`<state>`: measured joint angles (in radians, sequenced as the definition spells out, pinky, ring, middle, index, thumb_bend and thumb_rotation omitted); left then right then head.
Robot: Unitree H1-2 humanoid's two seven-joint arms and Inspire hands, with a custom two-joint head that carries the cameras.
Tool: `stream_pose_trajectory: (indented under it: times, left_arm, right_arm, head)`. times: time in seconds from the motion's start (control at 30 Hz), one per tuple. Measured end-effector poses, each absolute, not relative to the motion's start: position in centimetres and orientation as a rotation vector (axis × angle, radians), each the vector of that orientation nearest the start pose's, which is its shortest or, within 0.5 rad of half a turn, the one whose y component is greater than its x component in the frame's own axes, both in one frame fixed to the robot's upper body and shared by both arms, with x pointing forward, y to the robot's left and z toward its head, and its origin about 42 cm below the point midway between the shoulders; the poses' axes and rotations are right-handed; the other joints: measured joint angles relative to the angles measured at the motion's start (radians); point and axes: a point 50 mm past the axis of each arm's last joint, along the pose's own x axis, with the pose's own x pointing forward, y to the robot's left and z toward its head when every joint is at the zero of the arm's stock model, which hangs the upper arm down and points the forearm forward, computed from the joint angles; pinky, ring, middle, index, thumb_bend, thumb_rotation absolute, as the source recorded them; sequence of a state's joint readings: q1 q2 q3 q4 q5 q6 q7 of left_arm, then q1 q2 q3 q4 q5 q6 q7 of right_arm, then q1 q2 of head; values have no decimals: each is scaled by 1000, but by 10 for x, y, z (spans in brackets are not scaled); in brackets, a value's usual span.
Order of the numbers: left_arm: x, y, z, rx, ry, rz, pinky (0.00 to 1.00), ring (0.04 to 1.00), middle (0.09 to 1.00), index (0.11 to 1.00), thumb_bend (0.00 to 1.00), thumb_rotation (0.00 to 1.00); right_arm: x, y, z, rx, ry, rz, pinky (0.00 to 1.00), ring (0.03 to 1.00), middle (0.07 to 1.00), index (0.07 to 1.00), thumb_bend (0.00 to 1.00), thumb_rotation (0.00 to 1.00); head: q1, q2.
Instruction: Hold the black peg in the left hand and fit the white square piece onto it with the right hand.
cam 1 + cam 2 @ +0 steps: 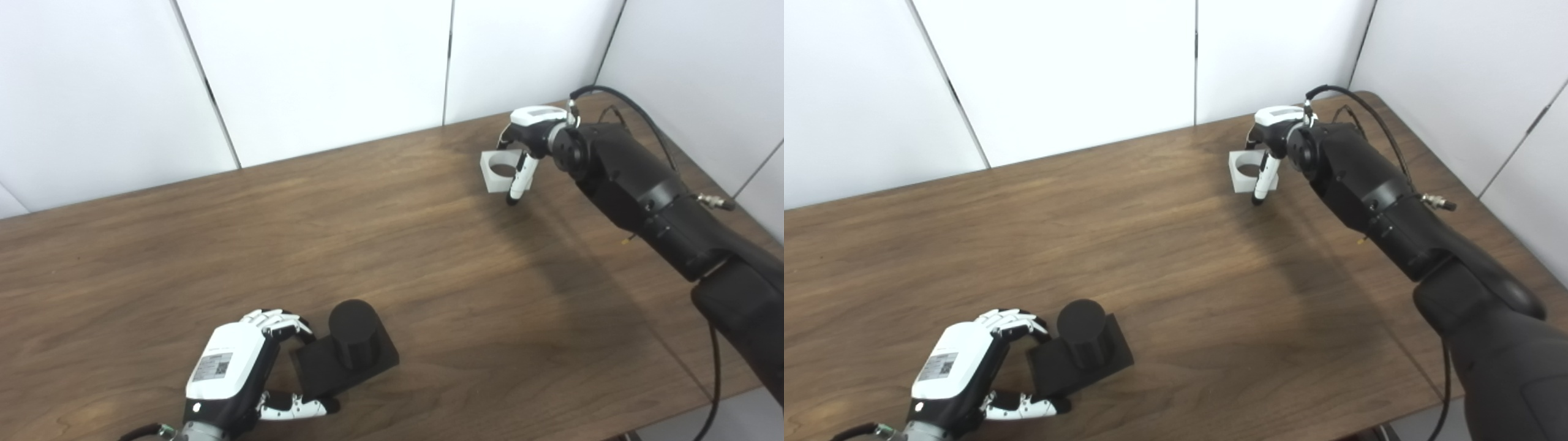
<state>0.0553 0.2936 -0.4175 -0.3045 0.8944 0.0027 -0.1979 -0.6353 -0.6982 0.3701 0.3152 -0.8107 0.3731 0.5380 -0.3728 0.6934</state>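
Black peg [354, 349] in left robot hand [236, 373], right robot hand [528, 138] gripping white square piece [499, 171]

black peg [352, 346], white square piece [499, 170], brown wood-grain table [392, 245].

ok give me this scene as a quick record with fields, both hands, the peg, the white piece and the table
left hand: near front edge of table, fingers curled around the base of the peg
black round peg on square black base: upright, base on the table
right hand: at far right of table, fingers around the white piece
white square piece with round hole: far from the peg, not yet fitted
brown wooden table: carries both parts
step: grasping stage, the parts are apart
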Motion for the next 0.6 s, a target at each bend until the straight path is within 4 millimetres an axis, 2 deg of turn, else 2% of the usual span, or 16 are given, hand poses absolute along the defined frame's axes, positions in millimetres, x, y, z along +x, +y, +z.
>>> stream_pose_trajectory:
  times: [0.03, 0.07, 0.1, 0.2, 0.4, 0.6]
  left_arm:
    - [234, 177, 135, 1129, -266, -513, 873, 818, 746, 488, 514, 42]
    - [234, 177, 135, 1129, -266, -513, 877, 819, 747, 488, 514, 42]
    - [234, 177, 136, 1130, -266, -514, 880, 820, 748, 488, 514, 42]
    - [234, 176, 136, 1133, -267, -514, 879, 816, 745, 488, 514, 42]
    - [234, 176, 136, 1134, -266, -513, 874, 816, 747, 488, 514, 42]
    - [234, 175, 136, 1132, -266, -513, 871, 816, 748, 488, 514, 42]
  right_arm:
    - [454, -375, 246, -1532, 416, 184, 809, 891, 829, 573, 682, 142]
    - [454, -375, 247, -1526, 400, 182, 813, 864, 807, 521, 588, 136]
    - [454, -376, 248, -1519, 384, 179, 805, 839, 789, 503, 556, 133]
    - [453, -377, 247, -1510, 343, 180, 763, 776, 740, 486, 525, 128]
    - [452, -379, 242, -1531, 294, 170, 667, 747, 715, 485, 522, 128]
    - [453, -378, 241, -1566, 272, 156, 747, 796, 729, 484, 522, 130]
  head:
    - [-2, 2]
    - [-2, 2]
    - [0, 2]
    - [2, 2]
    - [5, 0]
    - [11, -3]
